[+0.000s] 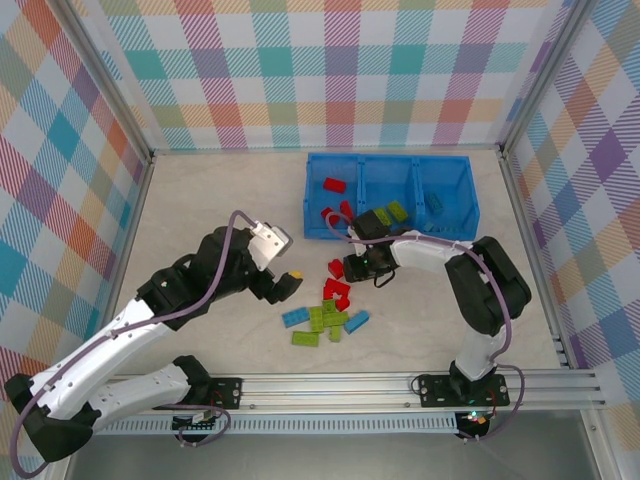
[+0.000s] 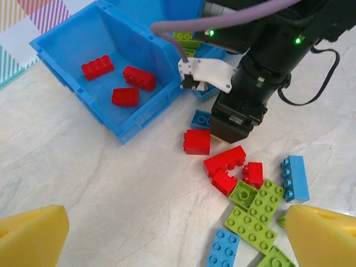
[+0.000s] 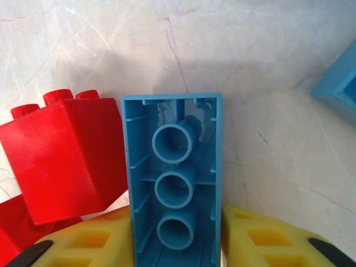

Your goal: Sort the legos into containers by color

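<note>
Squeezing a light blue brick [image 3: 172, 183] beside a red brick [image 3: 61, 156] is the right pincer [image 3: 175, 245]; the left pincer [image 2: 175, 233] gapes.

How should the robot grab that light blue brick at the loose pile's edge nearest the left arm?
Probably from straight above, pinching the long smooth sides of the light blue brick. It lies flat, studs up, at the pile's edge; lime bricks sit close.

We recognise a robotics laboratory test cell by its pale marbled tabletop [image 1: 200, 200], enclosed on three sides by plaid-printed panels [image 1: 340, 70] in aluminium posts [image 1: 100, 75], and by the left arm [image 1: 110, 350] and right arm [image 1: 490, 290] (each trailing a purple cable [image 1: 233, 230]) bolted to an extruded metal rail [image 1: 330, 385] at the near edge.
</note>
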You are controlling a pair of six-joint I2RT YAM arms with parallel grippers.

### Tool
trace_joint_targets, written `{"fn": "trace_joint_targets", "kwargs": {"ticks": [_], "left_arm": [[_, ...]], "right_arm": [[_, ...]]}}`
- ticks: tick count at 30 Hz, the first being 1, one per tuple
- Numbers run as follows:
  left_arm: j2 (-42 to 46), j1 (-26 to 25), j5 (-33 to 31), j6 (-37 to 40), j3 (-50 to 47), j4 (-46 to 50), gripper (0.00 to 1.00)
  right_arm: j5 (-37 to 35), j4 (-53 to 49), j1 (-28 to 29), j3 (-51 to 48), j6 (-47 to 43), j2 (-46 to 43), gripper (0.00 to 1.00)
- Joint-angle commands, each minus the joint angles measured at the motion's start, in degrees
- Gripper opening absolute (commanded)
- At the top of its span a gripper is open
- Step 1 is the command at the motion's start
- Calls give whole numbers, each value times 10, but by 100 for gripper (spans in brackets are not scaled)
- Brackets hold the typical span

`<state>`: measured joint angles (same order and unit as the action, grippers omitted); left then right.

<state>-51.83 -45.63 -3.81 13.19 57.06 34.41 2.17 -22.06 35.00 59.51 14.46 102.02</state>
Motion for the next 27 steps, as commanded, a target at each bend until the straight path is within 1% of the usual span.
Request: {"fn": "trace_joint_targets", "kwargs": {"ticks": [1, 5, 9, 11, 13, 16, 17, 19, 22, 24, 27], "left_arm": [[18, -3, 1, 14, -13, -5, 100], [35, -3, 61, 34, -30, -15, 100], [51, -3, 123, 58, -47, -23, 100], [59, -3, 140, 67, -54, -29, 100], [67, -4, 144, 74, -60, -36, 100], [76, -4, 134, 77, -67, -39, 100], [77, -3, 130, 79, -69, -38, 100], [78, -3, 121, 83, -67, -32, 100], [81, -3, 108, 86, -67, -28, 100], [82, -3, 103, 86, -70, -29, 100], [79, -3, 99, 81, -73, -31, 100]], "right_arm": [[-35, -7, 2, -1, 4, -13, 33], [-35, 22, 2, -37, 21, -86, 27], [-45, 49, 0, -75, 35, -184, 25], [-51, 65, -6, -90, 45, -235, 25], [-49, 85, -25, -101, 58, -278, 26], [-74, 110, -76, -102, 66, -322, 26], [-79, 112, -102, -96, 69, -325, 25], [-66, 118, -155, -78, 76, -315, 25], [-47, 129, -237, -53, 98, -271, 25], [-19, 131, -294, -31, 120, -229, 25], [39, 143, -353, 1, 142, -159, 27]]}}
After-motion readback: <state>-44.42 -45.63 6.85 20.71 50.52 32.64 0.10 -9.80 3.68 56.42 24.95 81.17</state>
